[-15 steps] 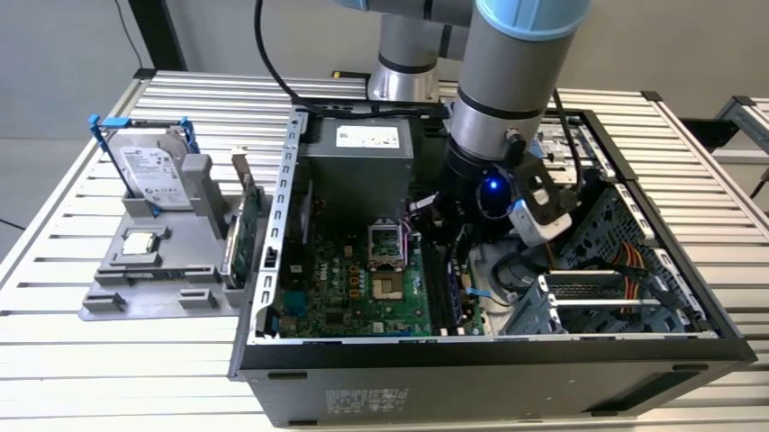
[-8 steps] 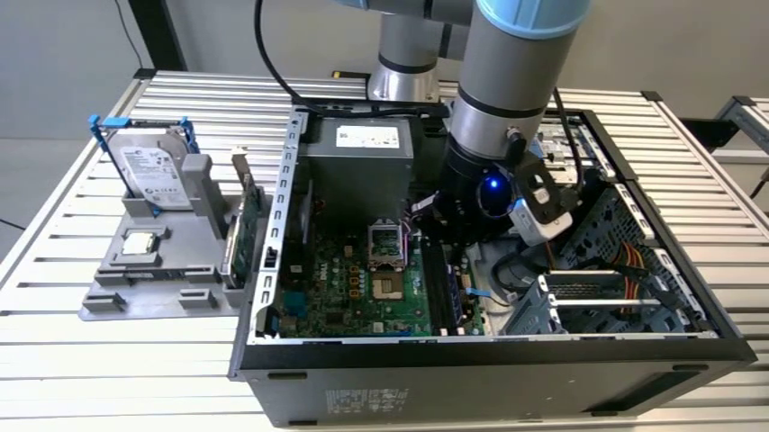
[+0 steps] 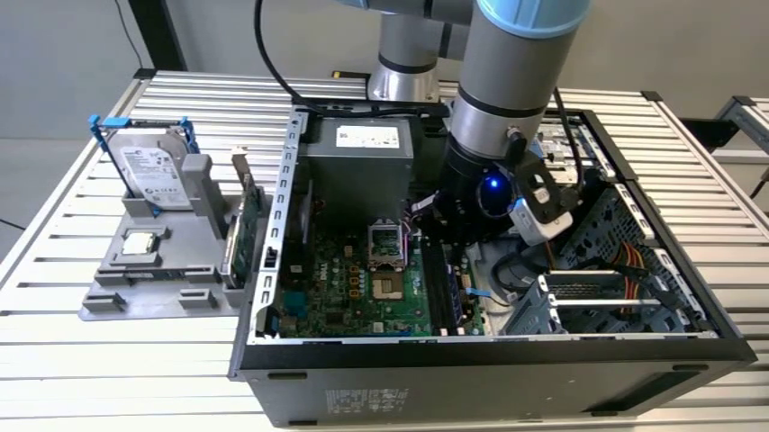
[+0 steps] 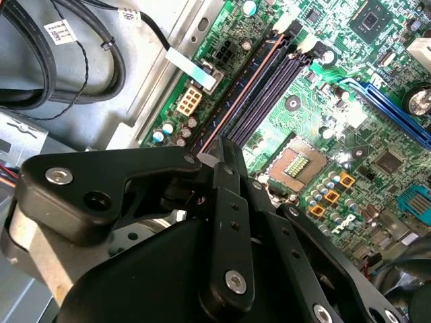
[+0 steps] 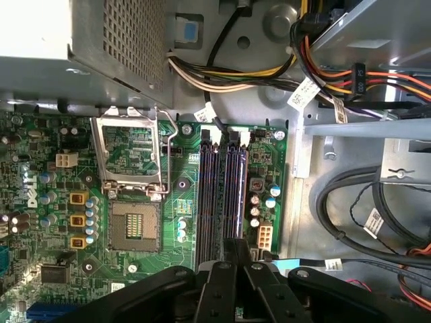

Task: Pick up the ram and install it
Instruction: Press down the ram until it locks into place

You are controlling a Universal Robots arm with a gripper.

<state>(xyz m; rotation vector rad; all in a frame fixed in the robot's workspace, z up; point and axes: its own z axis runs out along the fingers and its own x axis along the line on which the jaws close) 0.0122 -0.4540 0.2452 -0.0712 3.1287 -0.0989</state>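
In the exterior view the arm reaches down into the open computer case (image 3: pixel 481 369), and the gripper (image 3: pixel 463 247) hangs low over the motherboard (image 3: pixel 342 301), just beside the processor socket (image 3: pixel 386 283) on the side away from the case's outer wall; its tips are hidden behind its own body. Well apart from the socket, outside the case, a stand holds the hard drive (image 3: pixel 157 171) and the green card (image 3: pixel 247 234). In the second wrist view the ram (image 4: pixel 242 91) shows edge-on as a long thin line in the memory slot farthest from the socket, running from the white latch at one end to under the gripper's tips at the other. The jaws stand closed, with no gap seen; whether they pinch the stick or bear on its top edge I cannot tell. In the first wrist view the four slots (image 5: pixel 221 195) lie parallel beside the socket, with the closed tips over their near end and bundled power cables (image 5: pixel 222 74) beyond the socket, which the other wrist view lacks. I judge the work to be at the seating step: the next move calls for pressure straight down, the stick kept square in its slot.
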